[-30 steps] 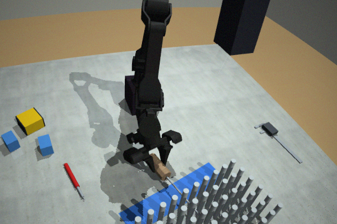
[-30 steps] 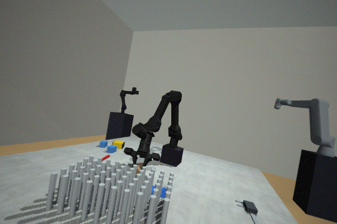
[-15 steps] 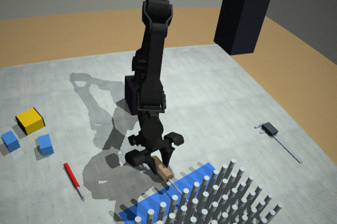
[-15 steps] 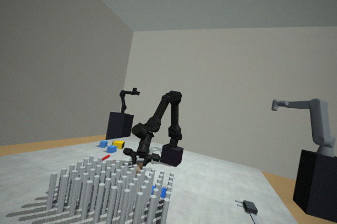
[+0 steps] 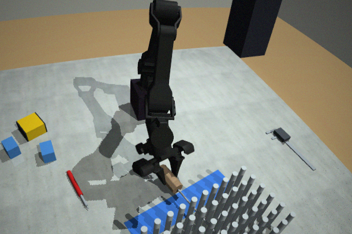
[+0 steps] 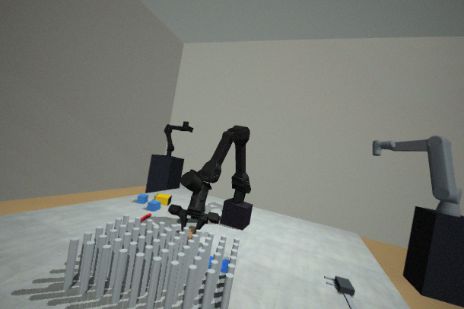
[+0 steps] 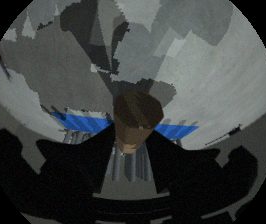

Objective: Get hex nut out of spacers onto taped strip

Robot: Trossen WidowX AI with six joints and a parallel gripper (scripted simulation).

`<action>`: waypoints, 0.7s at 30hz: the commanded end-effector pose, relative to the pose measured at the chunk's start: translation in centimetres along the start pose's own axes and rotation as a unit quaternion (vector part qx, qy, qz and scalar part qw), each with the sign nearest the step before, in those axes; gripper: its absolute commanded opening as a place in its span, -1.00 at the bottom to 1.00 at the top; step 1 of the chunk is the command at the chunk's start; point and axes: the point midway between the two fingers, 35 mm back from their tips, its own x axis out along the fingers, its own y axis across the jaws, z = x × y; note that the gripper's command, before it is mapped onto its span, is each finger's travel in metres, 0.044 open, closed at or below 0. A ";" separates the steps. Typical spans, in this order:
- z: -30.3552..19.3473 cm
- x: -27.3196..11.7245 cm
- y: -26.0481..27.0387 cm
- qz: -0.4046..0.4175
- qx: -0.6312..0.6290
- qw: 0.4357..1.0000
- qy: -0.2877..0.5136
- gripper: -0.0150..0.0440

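My gripper (image 5: 169,178) (image 6: 191,228) (image 7: 131,126) is shut on the wooden handle of a tool (image 5: 172,182) (image 6: 190,234) (image 7: 138,112), in front of the spacer field. The tool's thin metal shaft (image 5: 184,196) slants down over the blue taped strip (image 5: 201,185) (image 6: 224,265) (image 7: 180,131) toward the front row of spacers; its far end is hidden among them. Many grey metal spacers (image 5: 214,192) (image 6: 104,262) (image 7: 132,167) stand upright in rows behind the strip. I cannot see the hex nut in any view. Whether the shaft touches a spacer cannot be told.
A red-handled tool (image 5: 75,183) (image 6: 146,217) lies left of the strip. Two blue blocks (image 5: 48,151) (image 6: 154,205) and a yellow block (image 5: 32,126) (image 6: 163,199) sit farther left. A grey caliper-like tool (image 5: 282,135) (image 6: 344,285) lies on the right. Other arms stand beyond the table.
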 end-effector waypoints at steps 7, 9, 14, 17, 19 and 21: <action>-0.7 0.3 0.1 0.001 0.001 1.000 0.001 -0.49; -0.8 0.3 0.1 0.001 0.001 1.000 0.001 -0.49; -1.1 0.5 0.1 0.001 0.001 1.000 0.002 -0.49; -1.3 0.6 0.1 0.001 0.001 1.000 0.002 -0.49; -1.4 0.6 0.1 0.001 0.001 1.000 0.002 -0.49; -1.5 0.7 0.1 0.001 0.001 1.000 0.002 -0.49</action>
